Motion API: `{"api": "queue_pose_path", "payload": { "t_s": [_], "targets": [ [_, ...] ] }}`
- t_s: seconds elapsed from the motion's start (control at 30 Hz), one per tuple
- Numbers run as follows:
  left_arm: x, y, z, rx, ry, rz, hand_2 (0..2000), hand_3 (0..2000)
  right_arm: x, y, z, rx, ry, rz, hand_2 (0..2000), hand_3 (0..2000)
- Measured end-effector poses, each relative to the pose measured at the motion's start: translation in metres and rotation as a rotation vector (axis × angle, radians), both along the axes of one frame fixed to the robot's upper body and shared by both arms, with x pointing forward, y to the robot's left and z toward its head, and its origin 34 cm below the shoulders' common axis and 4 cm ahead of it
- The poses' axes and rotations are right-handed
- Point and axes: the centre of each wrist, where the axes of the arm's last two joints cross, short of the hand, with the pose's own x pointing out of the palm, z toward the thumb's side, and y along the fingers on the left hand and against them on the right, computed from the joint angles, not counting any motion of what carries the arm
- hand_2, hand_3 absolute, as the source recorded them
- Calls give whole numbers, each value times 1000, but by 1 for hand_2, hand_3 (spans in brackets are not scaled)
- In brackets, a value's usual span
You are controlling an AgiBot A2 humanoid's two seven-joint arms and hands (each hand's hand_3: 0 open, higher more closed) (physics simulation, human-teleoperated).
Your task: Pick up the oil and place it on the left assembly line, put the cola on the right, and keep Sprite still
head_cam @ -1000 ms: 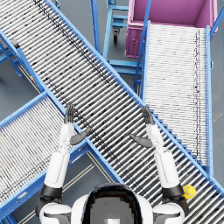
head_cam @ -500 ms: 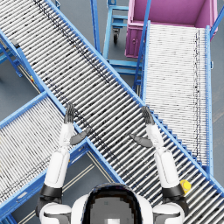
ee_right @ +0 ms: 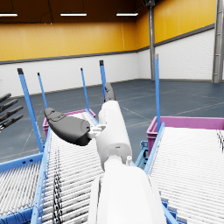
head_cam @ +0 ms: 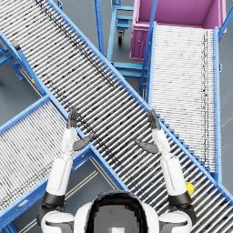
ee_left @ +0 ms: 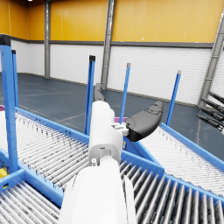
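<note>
Steel roller conveyor [head_cam: 104,104], left hand [head_cam: 73,134] and right hand [head_cam: 154,136] empty above it, fingers spread, yellow object [head_cam: 189,188] beside right arm [head_cam: 173,177]

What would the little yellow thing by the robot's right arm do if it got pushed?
The yellow thing looks rounded, so it might roll or tip over. It sits on the rollers, which would probably let it slide away easily. Only a bit of it shows beside the right arm, so whether it is heavy or light is hard to tell.
</note>
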Motion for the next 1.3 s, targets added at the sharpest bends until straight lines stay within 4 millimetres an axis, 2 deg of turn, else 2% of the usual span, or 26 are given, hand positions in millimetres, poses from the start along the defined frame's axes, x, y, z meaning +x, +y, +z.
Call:
{"api": "queue_pose_path", "payload": {
  "t_s": [1.3],
  "targets": [
    [0,0,0,0,0,0,0,0,0,0,0,0,0,0,0,0]
  ]
}}
